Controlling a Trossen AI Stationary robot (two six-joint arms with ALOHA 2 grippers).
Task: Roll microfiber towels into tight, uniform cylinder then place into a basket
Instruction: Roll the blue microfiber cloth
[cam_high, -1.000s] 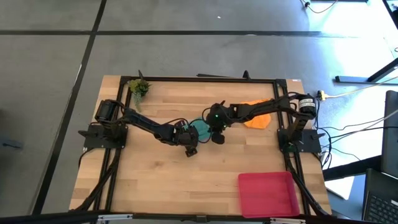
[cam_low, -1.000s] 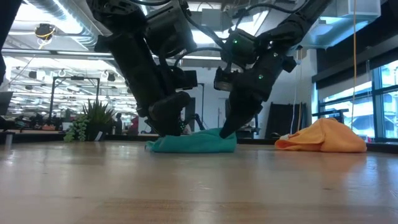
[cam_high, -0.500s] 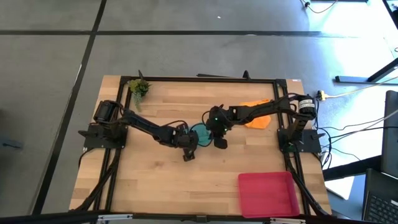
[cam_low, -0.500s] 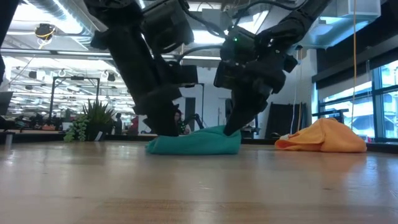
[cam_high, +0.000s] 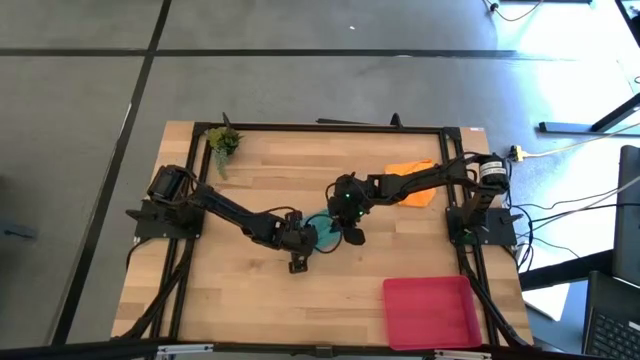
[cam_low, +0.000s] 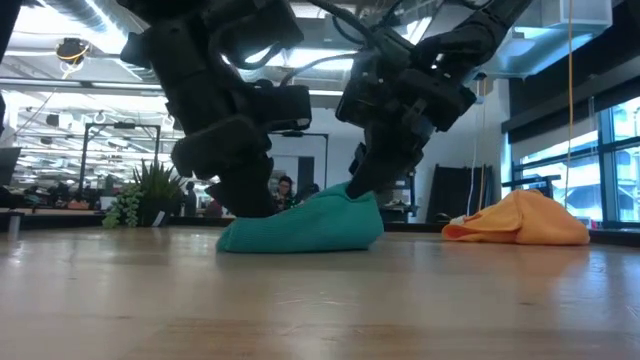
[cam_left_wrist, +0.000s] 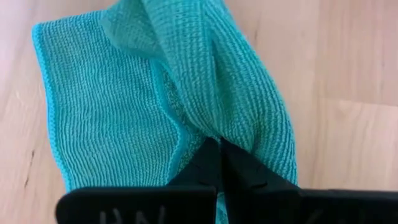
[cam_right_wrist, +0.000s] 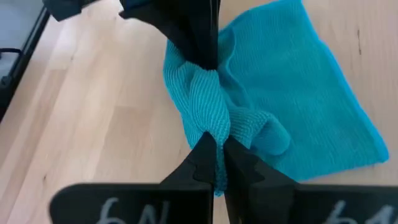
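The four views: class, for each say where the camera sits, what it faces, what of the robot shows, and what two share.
High: overhead, facing down; both arms, wooden table.
Low: table height, facing the room; both arms reaching down, crumpled orange cloth.
Left wrist: on left arm; left gripper shut on teal microfiber towel.
Right wrist: on right arm; right gripper likewise.
All share the towel.

centre: arms meeting | near edge: basket (cam_high: 430, 311) | front-left table (cam_high: 240, 300): open
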